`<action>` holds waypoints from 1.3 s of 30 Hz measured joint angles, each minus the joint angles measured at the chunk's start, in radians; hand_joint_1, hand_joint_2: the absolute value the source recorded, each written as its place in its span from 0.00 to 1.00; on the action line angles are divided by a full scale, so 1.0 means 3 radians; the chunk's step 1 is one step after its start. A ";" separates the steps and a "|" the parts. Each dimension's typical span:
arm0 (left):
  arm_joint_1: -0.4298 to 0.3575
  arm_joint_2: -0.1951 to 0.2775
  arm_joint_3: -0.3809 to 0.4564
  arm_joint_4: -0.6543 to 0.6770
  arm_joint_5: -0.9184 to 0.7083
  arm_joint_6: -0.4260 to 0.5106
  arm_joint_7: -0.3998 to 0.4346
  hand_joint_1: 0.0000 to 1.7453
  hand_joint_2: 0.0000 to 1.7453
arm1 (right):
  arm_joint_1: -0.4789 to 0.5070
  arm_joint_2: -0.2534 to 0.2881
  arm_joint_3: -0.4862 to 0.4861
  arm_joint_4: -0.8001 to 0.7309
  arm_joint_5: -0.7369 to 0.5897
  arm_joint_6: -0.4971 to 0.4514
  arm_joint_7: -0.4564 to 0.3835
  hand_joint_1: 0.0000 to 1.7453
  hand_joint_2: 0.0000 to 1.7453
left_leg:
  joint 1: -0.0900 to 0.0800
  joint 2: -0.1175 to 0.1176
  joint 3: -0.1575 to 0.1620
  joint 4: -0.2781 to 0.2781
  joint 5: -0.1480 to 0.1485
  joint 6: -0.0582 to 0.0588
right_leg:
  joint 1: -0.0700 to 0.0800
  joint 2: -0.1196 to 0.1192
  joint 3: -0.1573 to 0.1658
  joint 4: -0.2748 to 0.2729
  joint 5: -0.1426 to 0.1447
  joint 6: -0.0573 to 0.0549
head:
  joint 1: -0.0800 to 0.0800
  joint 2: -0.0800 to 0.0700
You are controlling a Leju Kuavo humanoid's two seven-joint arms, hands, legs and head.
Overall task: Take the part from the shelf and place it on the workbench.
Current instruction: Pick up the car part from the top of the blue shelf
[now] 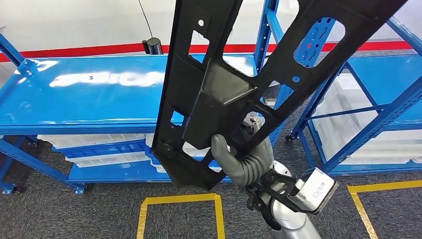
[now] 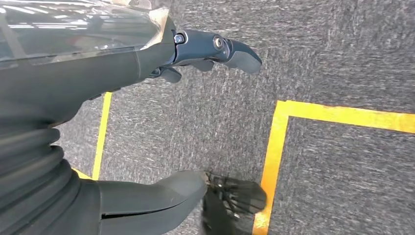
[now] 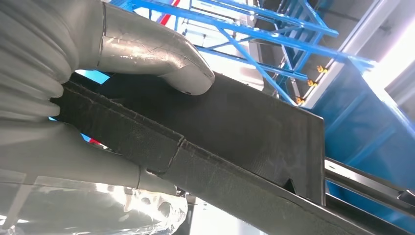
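Note:
A large black moulded part (image 1: 219,94) with cut-out holes hangs in the air in front of me, standing nearly upright and reaching past the top of the head view. My right hand (image 1: 242,160) grips its lower edge, thumb across the near face. In the right wrist view the thumb (image 3: 161,58) presses on the black part (image 3: 244,132) and the fingers wrap underneath. My left hand (image 2: 195,112) hangs over grey carpet with its fingers (image 2: 220,49) spread and nothing between them.
A blue workbench (image 1: 84,94) with a glossy top stands ahead on the left, white bins on its lower shelves. A blue shelf rack (image 1: 368,109) with white bins stands to the right. Yellow tape squares (image 1: 179,201) mark the grey carpet.

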 joint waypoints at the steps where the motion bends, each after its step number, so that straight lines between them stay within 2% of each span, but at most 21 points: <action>1: -0.0002 0.0001 0.0001 -0.0001 0.0004 -0.0005 -0.0006 0.00 1.00 | 0.0005 0.0000 0.0000 -0.0005 0.0017 0.0016 -0.0004 1.00 1.00 | -0.0015 -0.0005 0.0067 -0.0113 -0.0026 0.0021 | 0.0000 -0.0004 -0.0010 -0.0004 0.0027 0.0025 | 0.0001 0.0000; 4: 0.0002 0.0000 0.0018 -0.0001 0.0015 -0.0015 -0.0023 0.00 1.00 | 0.0029 -0.0007 0.0005 -0.0007 0.0064 0.0073 -0.0007 1.00 1.00 | -0.0030 0.0017 0.0023 -0.0177 0.0043 0.0102 | -0.0009 -0.0008 -0.0048 0.0012 0.0053 0.0083 | 0.0000 0.0000; 6: 0.0000 -0.0001 0.0034 -0.0001 0.0014 -0.0020 -0.0029 0.00 1.00 | 0.0048 -0.0022 0.0015 -0.0006 0.0084 0.0091 -0.0010 1.00 1.00 | -0.0019 0.0038 -0.0057 -0.0201 0.0132 0.0156 | -0.0008 -0.0004 -0.0144 0.0227 -0.0161 0.0057 | 0.0005 0.0000; 8: 0.0001 0.0000 0.0046 -0.0002 0.0013 -0.0025 -0.0032 0.00 1.00 | 0.0074 -0.0043 0.0024 -0.0005 0.0092 0.0101 -0.0021 1.00 1.00 | -0.0025 0.0048 -0.0150 -0.0198 0.0215 0.0174 | -0.0005 -0.0002 -0.0262 0.0653 -0.0460 0.0029 | 0.0010 0.0000; 10: 0.0004 -0.0002 0.0051 -0.0002 0.0013 -0.0030 -0.0041 0.00 1.00 | 0.0104 -0.0065 0.0030 -0.0003 0.0095 0.0109 -0.0035 1.00 1.00 | -0.0027 0.0055 -0.0250 -0.0191 0.0296 0.0168 | -0.0005 -0.0002 -0.0271 0.0950 -0.0539 0.0070 | 0.0010 0.0000; 11: 0.0004 -0.0003 0.0052 -0.0002 0.0013 -0.0031 -0.0047 0.00 1.00 | 0.0116 -0.0075 0.0032 -0.0002 0.0099 0.0112 -0.0040 1.00 1.00 | -0.0025 0.0058 -0.0304 -0.0185 0.0334 0.0161 | -0.0006 -0.0002 -0.0199 0.0941 -0.0486 0.0108 | 0.0010 0.0000; 13: 0.0005 -0.0005 0.0054 -0.0002 0.0013 -0.0031 -0.0056 0.00 1.00 | 0.0127 -0.0089 0.0038 -0.0001 0.0108 0.0115 -0.0052 1.00 1.00 | -0.0023 0.0060 -0.0404 -0.0156 0.0400 0.0138 | -0.0009 -0.0002 0.0113 0.0581 -0.0356 0.0160 | 0.0010 0.0000; 15: 0.0005 -0.0006 0.0055 -0.0002 0.0013 -0.0030 -0.0062 0.00 1.00 | 0.0130 -0.0094 0.0042 -0.0002 0.0116 0.0117 -0.0063 1.00 1.00 | -0.0032 0.0059 -0.0480 -0.0109 0.0447 0.0106 | 0.0000 0.0000 0.0444 0.0099 -0.0377 0.0136 | 0.0008 0.0000; 16: 0.0005 -0.0006 0.0055 -0.0002 0.0013 -0.0030 -0.0065 0.00 1.00 | 0.0134 -0.0096 0.0044 -0.0002 0.0119 0.0118 -0.0067 1.00 1.00 | -0.0037 0.0059 -0.0502 -0.0093 0.0471 0.0089 | 0.0006 0.0003 0.0519 -0.0038 -0.0412 0.0108 | 0.0008 0.0000; 18: 0.0009 -0.0003 0.0057 -0.0002 0.0012 -0.0030 -0.0068 0.00 1.00 | 0.0146 -0.0102 0.0046 -0.0002 0.0123 0.0119 -0.0072 1.00 1.00 | -0.0034 0.0057 -0.0525 -0.0083 0.0516 0.0052 | 0.0006 0.0005 0.0508 -0.0092 -0.0422 0.0048 | 0.0006 0.0000; 20: 0.0014 -0.0002 0.0064 -0.0001 0.0013 -0.0037 -0.0071 0.00 1.00 | 0.0150 -0.0105 0.0052 0.0000 0.0130 0.0120 -0.0074 1.00 1.00 | -0.0017 0.0047 -0.0563 -0.0007 0.0403 0.0008 | -0.0009 -0.0003 0.0451 -0.0088 -0.0366 -0.0020 | 0.0005 0.0000; 22: 0.0016 -0.0004 0.0072 -0.0001 0.0014 -0.0047 -0.0073 0.00 1.00 | 0.0150 -0.0101 0.0060 0.0000 0.0140 0.0120 -0.0076 1.00 1.00 | -0.0004 0.0036 -0.0649 0.0285 0.0075 -0.0036 | -0.0017 -0.0011 0.0384 -0.0088 -0.0293 -0.0071 | 0.0001 0.0000; 24: 0.0015 -0.0004 0.0079 -0.0001 0.0014 -0.0050 -0.0075 0.00 1.00 | 0.0152 -0.0100 0.0064 0.0002 0.0147 0.0120 -0.0077 1.00 1.00 | 0.0005 0.0033 -0.0738 0.0714 -0.0187 -0.0063 | -0.0010 -0.0013 0.0298 -0.0080 -0.0213 -0.0080 | 0.0000 0.0000; 26: 0.0015 -0.0003 0.0081 -0.0001 0.0003 -0.0052 -0.0086 0.00 1.00 | 0.0157 -0.0100 0.0065 0.0004 0.0152 0.0119 -0.0077 1.00 1.00 | 0.0013 0.0030 -0.0694 0.0888 -0.0151 -0.0066 | -0.0004 -0.0014 0.0196 -0.0065 -0.0145 -0.0070 | -0.0001 0.0000; 27: 0.0014 -0.0002 0.0081 -0.0001 -0.0006 -0.0053 -0.0094 0.00 1.00 | 0.0159 -0.0099 0.0066 0.0004 0.0159 0.0116 -0.0079 1.00 1.00 | 0.0014 0.0034 -0.0584 0.0791 -0.0056 -0.0058 | -0.0003 -0.0024 0.0151 -0.0058 -0.0120 -0.0065 | -0.0001 0.0000; 28: 0.0012 -0.0001 0.0081 -0.0001 -0.0015 -0.0054 -0.0101 0.00 1.00 | 0.0160 -0.0097 0.0066 0.0004 0.0169 0.0113 -0.0080 1.00 1.00 | 0.0013 0.0056 -0.0422 0.0597 0.0027 -0.0045 | -0.0002 -0.0035 0.0117 -0.0053 -0.0098 -0.0058 | -0.0001 0.0000; 30: -0.0003 0.0003 0.0081 -0.0004 -0.0026 -0.0054 -0.0106 0.00 1.00 | 0.0160 -0.0089 0.0067 0.0004 0.0193 0.0108 -0.0085 1.00 1.00 | -0.0009 0.0146 -0.0072 0.0106 0.0045 -0.0006 | 0.0016 -0.0070 0.0081 -0.0045 -0.0058 -0.0033 | -0.0001 0.0000; 32: -0.0020 0.0006 0.0081 -0.0007 -0.0035 -0.0054 -0.0108 0.00 1.00 | 0.0158 -0.0080 0.0067 0.0004 0.0208 0.0106 -0.0087 1.00 1.00 | -0.0042 0.0188 0.0076 -0.0153 -0.0013 0.0044 | 0.0031 -0.0122 0.0071 -0.0042 -0.0024 0.0009 | 0.0001 0.0000; 35: -0.0014 0.0006 0.0082 -0.0007 -0.0043 -0.0054 -0.0108 0.00 1.00 | 0.0154 -0.0075 0.0076 0.0004 0.0210 0.0104 -0.0088 1.00 1.00 | -0.0051 0.0119 0.0020 -0.0196 0.0044 0.0141 | 0.0019 -0.0151 0.0025 0.0030 -0.0051 0.0056 | 0.0003 0.0000; 37: -0.0010 0.0006 0.0084 -0.0008 -0.0043 -0.0054 -0.0103 0.00 1.00 | 0.0152 -0.0077 0.0085 0.0006 0.0211 0.0104 -0.0089 1.00 1.00 | -0.0043 0.0075 -0.0033 -0.0208 0.0107 0.0192 | 0.0010 -0.0074 -0.0117 0.0356 -0.0246 0.0041 | 0.0006 0.0000; 39: -0.0006 0.0008 0.0085 -0.0007 -0.0042 -0.0053 -0.0093 0.00 1.00 | 0.0154 -0.0079 0.0092 0.0015 0.0215 0.0106 -0.0088 1.00 1.00 | -0.0049 0.0024 -0.0098 -0.0203 0.0156 0.0208 | 0.0008 -0.0026 -0.0286 0.0816 -0.0470 0.0027 | 0.0009 0.0000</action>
